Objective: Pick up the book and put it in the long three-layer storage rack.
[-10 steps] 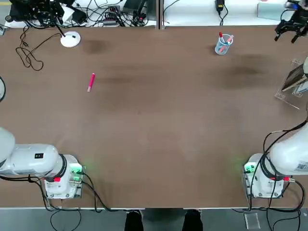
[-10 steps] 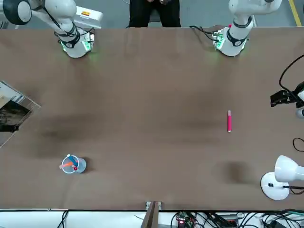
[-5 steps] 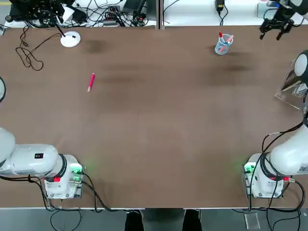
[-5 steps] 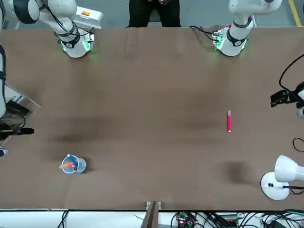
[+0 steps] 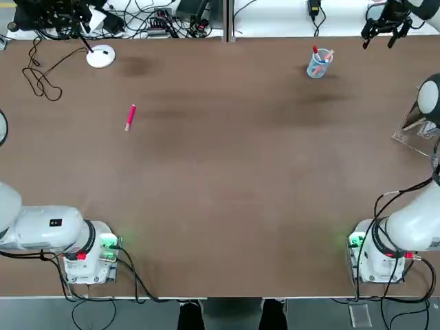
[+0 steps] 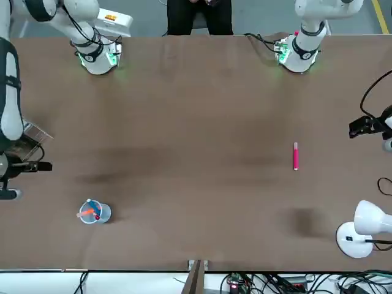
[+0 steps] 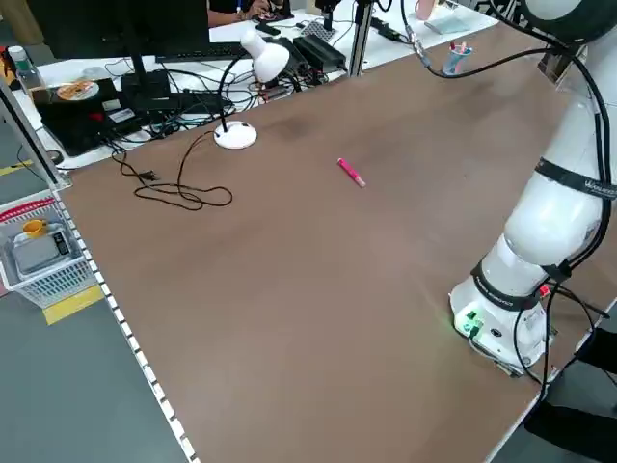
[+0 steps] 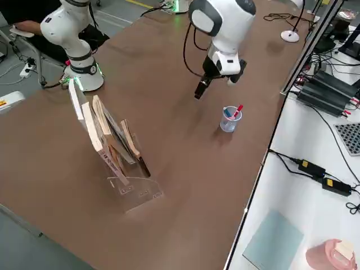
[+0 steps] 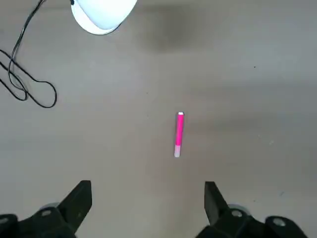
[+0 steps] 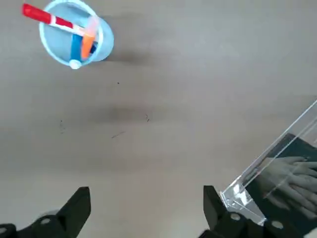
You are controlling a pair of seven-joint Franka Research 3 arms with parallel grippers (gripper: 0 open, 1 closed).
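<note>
The book point(image 10: 291, 174), dark-covered with a pale hand on it, stands inside the clear storage rack point(image 10: 238, 199) in the right wrist view. That rack point(image 5: 414, 132) sits at the table's right edge and holds several thin slanted books point(image 8: 109, 140). My right gripper point(image 5: 382, 29) hangs high near the far right corner, apart from the rack, between it and the pen cup. Its fingers point(image 10: 79, 201) stand wide open with nothing between them. My left gripper point(image 9: 146, 191) is open too, hovering at the table's left edge point(image 6: 362, 127) over a pink pen.
A small clear cup with pens point(image 5: 319, 63) stands at the far right. A pink pen point(image 5: 130, 117) lies at left centre. A white desk lamp point(image 5: 100, 56) and a looped black cable point(image 5: 38, 77) occupy the far left corner. A person point(image 6: 199, 15) sits behind the arm bases.
My right gripper has swung away from the rack, moving leftward along the far edge toward the pen cup. The left arm has not moved.
</note>
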